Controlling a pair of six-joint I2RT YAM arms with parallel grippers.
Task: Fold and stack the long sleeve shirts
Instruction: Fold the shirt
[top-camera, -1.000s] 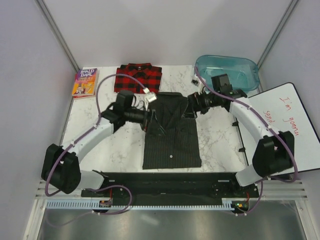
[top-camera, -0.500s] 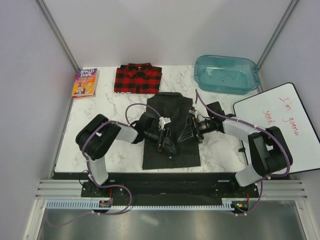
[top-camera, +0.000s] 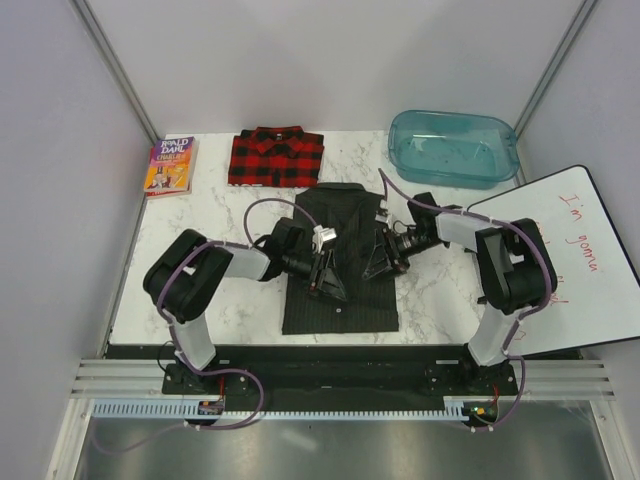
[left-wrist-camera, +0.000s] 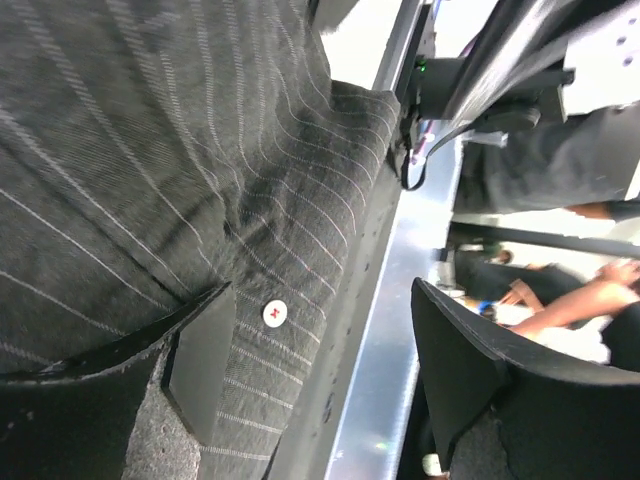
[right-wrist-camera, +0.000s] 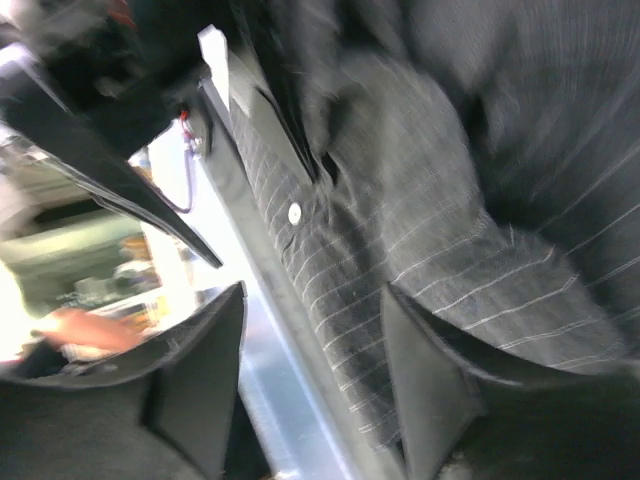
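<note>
Top external: charcoal shirt (top-camera: 360, 300) lengthwise, collar far.

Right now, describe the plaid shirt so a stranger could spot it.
On the white marble table, look along the far edge, between the colourful paperback book and the clear teal plastic tub. The folded red-and-black plaid flannel shirt is the only red, checked garment; its neighbour is a dark charcoal pinstriped shirt.

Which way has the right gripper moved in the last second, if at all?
Yes. The right gripper pulled back from the teal tub, toward the charcoal shirt's near hem.
</note>
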